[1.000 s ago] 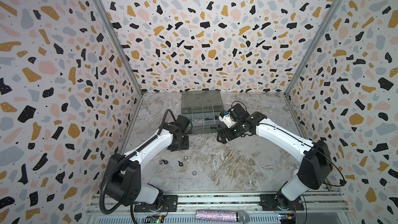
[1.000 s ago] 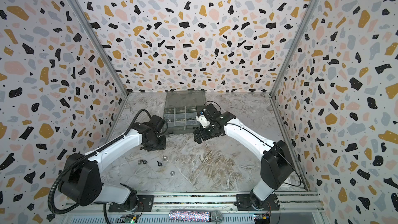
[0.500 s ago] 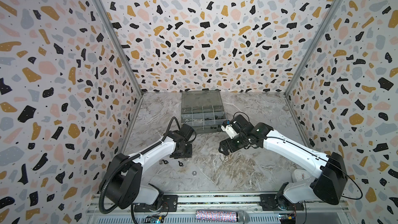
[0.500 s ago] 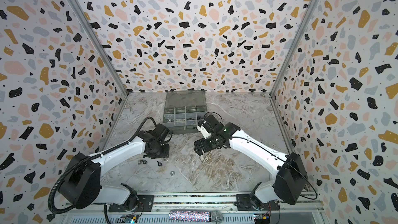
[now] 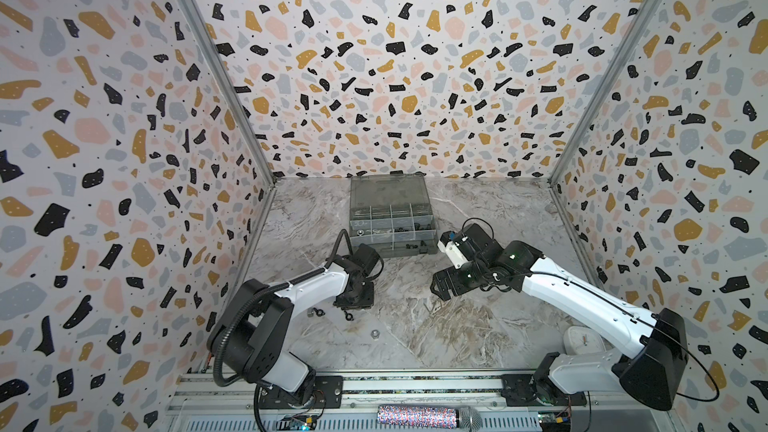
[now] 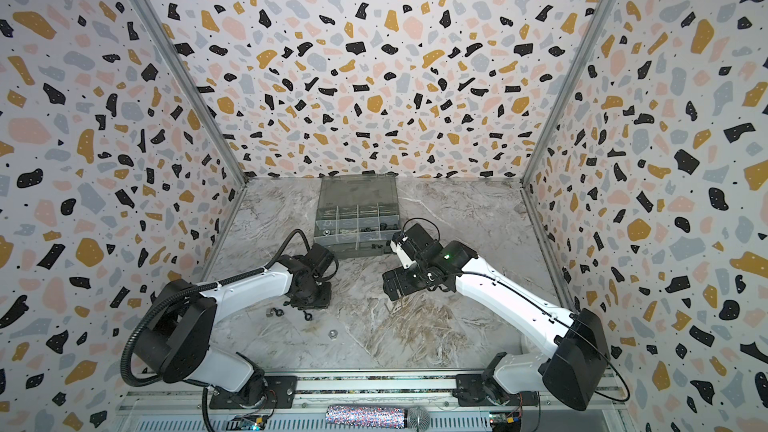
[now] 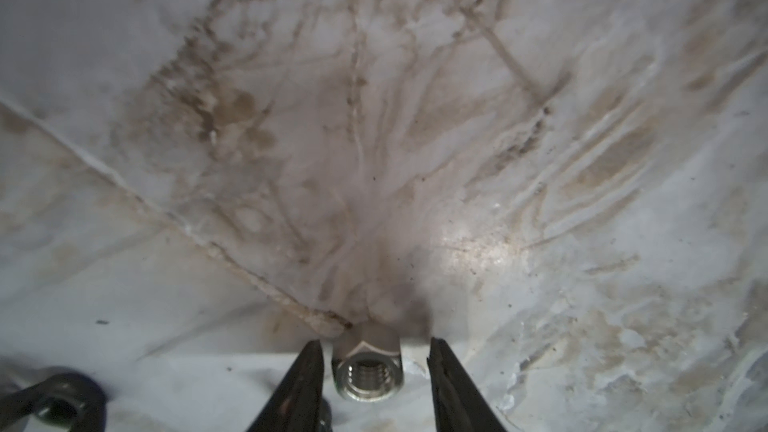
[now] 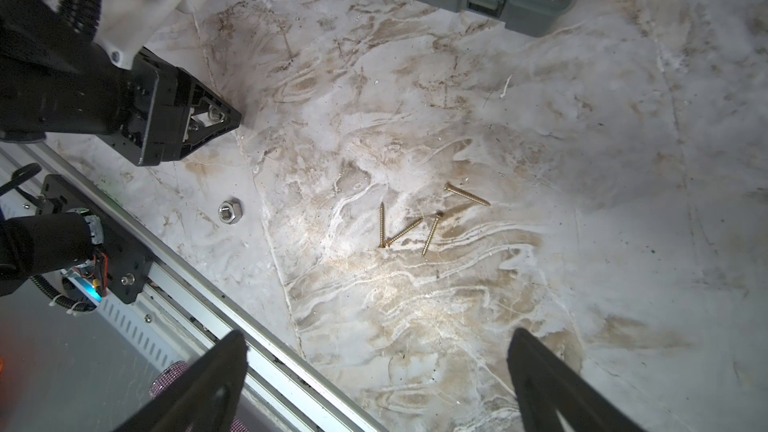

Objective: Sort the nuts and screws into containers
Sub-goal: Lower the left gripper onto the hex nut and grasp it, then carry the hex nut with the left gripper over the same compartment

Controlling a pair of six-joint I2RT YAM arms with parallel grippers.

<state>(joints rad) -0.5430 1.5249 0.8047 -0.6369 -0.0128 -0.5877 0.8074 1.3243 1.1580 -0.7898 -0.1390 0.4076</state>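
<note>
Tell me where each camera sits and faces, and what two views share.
Top views: high in front, looking down at the marble table; both white arms show.
Left wrist: left arm, close over a silver hex nut between left end effector tips.
Right wrist: right arm, facing four brass screws; right end effector tips show.
Shared: top and right wrist views show a lone steel hex nut.

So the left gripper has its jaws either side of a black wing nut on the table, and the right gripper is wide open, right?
Not quite: the left wrist view shows a silver hex nut between the jaws of the left gripper, not a black wing nut. It lies on the table, and the right gripper is wide open.
</note>
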